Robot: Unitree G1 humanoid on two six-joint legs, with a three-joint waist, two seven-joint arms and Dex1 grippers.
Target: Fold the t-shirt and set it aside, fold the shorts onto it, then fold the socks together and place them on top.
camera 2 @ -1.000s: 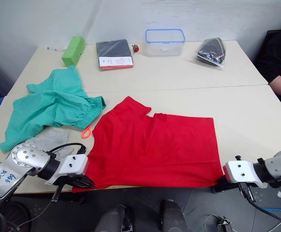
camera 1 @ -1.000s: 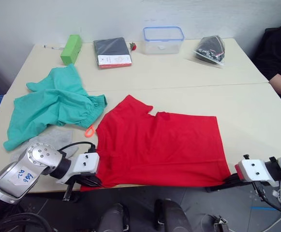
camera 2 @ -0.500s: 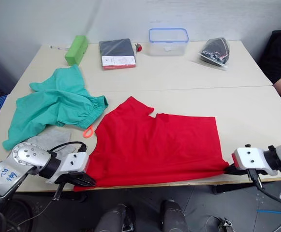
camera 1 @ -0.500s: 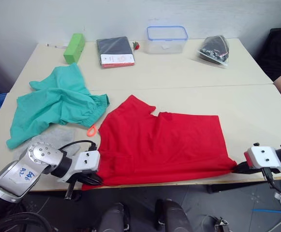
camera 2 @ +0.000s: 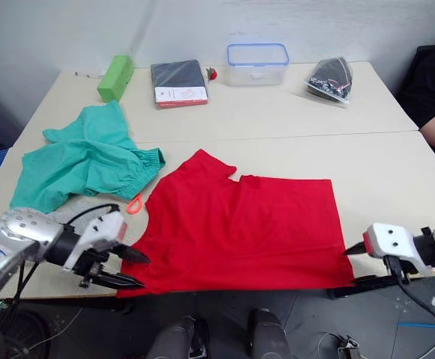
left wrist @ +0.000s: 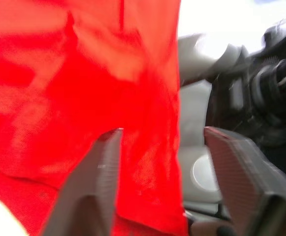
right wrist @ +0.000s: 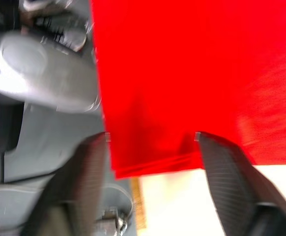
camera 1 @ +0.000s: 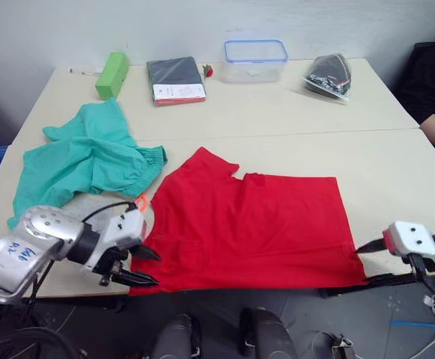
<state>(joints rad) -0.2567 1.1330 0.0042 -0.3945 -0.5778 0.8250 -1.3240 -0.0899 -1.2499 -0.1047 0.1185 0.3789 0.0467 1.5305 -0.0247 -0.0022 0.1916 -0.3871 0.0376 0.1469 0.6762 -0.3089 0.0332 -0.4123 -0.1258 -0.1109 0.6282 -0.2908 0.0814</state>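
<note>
My left gripper point(camera 1: 141, 266) and right gripper point(camera 1: 367, 262) are both spread apart at the shirt's point(camera 1: 254, 224) near corners. The shirt lies flat on the table point(camera 1: 277, 112).

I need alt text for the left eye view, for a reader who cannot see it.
A red t-shirt lies flat at the near edge of a beige table, with the open left gripper and open right gripper at its two near corners. Teal shorts lie crumpled to its left.

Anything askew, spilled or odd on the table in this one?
Nothing spilled or damaged. The t-shirt lies flat but its near hem hangs past the table edge, between both open grippers. The shorts lie crumpled, partly over the socks.
</note>
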